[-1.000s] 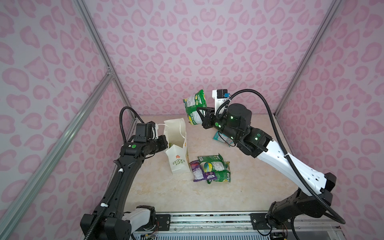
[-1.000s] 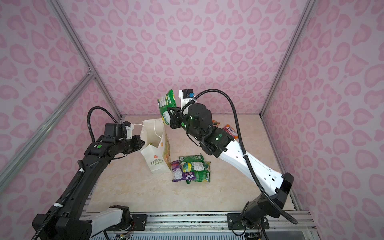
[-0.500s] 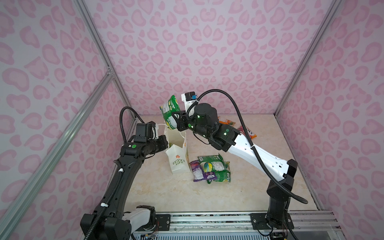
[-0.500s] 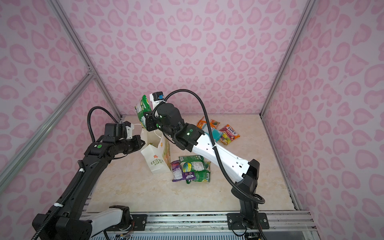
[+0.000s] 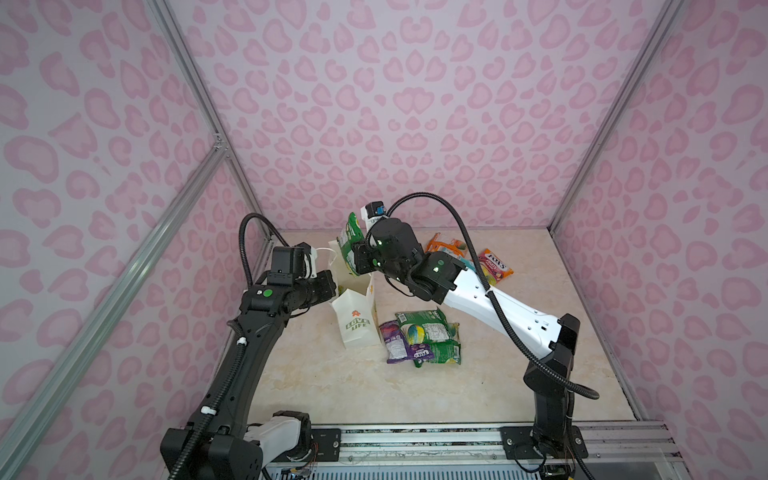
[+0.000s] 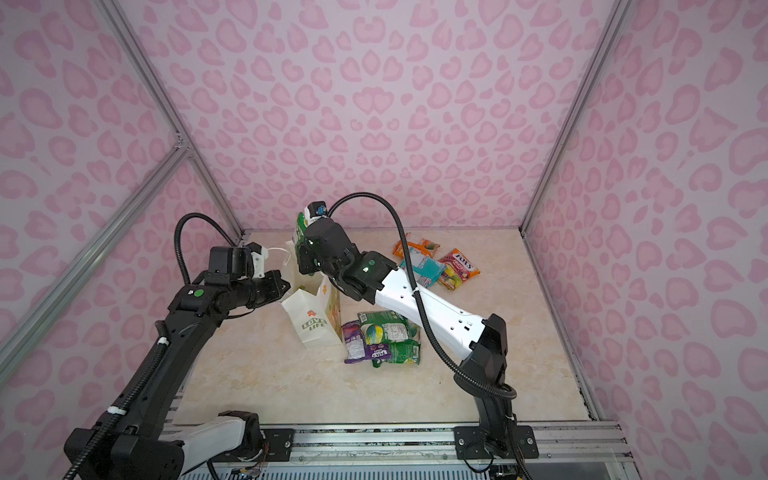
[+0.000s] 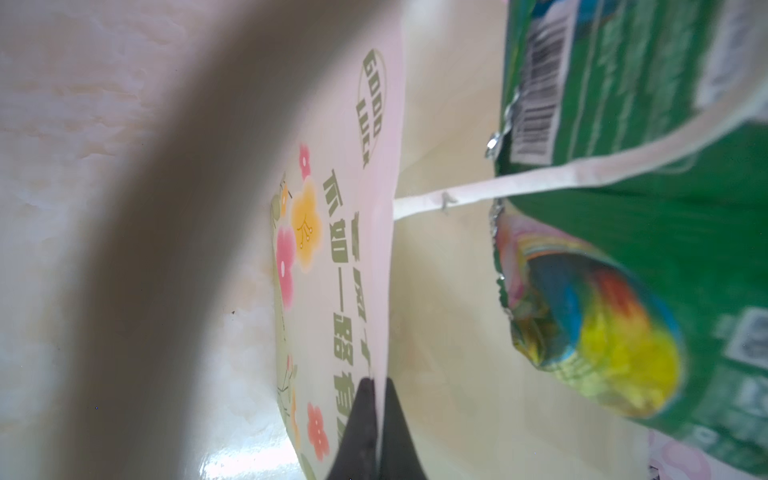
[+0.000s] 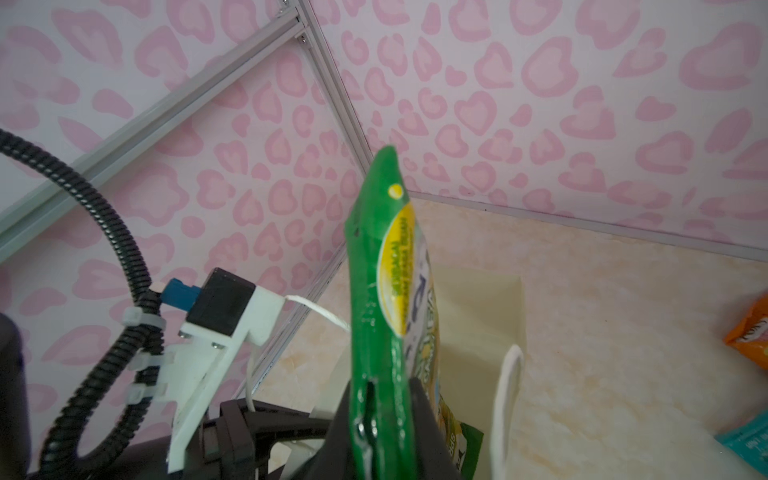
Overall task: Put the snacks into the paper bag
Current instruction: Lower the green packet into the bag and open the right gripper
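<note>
While the left gripper [image 7: 377, 395] pinches the paper bag [image 5: 356, 328] by its rim, the right gripper [image 8: 388, 399] clamps a green packet [image 5: 347, 243] over the bag's open mouth; a heap of packets [image 5: 419, 338] lies just beside the bag.

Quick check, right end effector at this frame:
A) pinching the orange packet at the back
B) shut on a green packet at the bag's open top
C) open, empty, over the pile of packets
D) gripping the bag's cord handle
B: in the right wrist view the right end effector is clamped on the green packet, and in a top view that packet hangs at the open top of the paper bag.
</note>
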`<state>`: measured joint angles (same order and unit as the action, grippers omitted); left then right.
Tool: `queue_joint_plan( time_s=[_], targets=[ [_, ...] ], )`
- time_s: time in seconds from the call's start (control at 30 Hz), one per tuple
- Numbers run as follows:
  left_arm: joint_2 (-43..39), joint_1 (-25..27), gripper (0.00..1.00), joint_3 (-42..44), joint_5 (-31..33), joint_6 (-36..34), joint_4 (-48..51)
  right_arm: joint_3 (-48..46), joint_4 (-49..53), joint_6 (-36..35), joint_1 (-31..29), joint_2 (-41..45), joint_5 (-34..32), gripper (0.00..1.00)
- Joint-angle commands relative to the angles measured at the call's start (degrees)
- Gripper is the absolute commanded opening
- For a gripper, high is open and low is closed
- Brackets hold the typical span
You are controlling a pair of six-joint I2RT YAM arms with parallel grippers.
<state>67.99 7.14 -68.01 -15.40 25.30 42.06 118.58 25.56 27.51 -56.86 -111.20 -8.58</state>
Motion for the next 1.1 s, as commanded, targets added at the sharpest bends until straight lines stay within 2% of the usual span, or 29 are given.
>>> queue_joint_plan(
  time_s=[0.0,0.5,0.63,0.7,0.8,1.07],
  targets=[
    [0.04,0.07,0.03,0.15,-0.33,-0.51,0.12,-1.10,-0.44,1.46,0.08,-0.40,-0.93,0.00],
    [0.30,0.07,0.03,0.16,-0.74,-0.58,0.11,0.06,2.39,2.60,0.05,-3.59,-0.03,0.01],
    [0.30,0.07,0.04,0.20,-0.33,-0.60,0.10,0.33,2.30,2.70,0.08,-3.94,0.61,0.16],
    [0.38,0.07,0.03,0.16,-0.59,-0.60,0.11,0.67,2.30,2.31,0.07,-4.01,0.76,0.31],
    [0.39,0.07,0.03,0.24,-0.21,-0.60,0.12,0.84,1.96,1.93,0.06,-3.64,1.10,0.41],
    [0.48,0.02,0.03,0.24,-0.18,-0.59,0.07,0.60,1.44,0.46,0.00,-1.73,2.46,0.55]
  ],
)
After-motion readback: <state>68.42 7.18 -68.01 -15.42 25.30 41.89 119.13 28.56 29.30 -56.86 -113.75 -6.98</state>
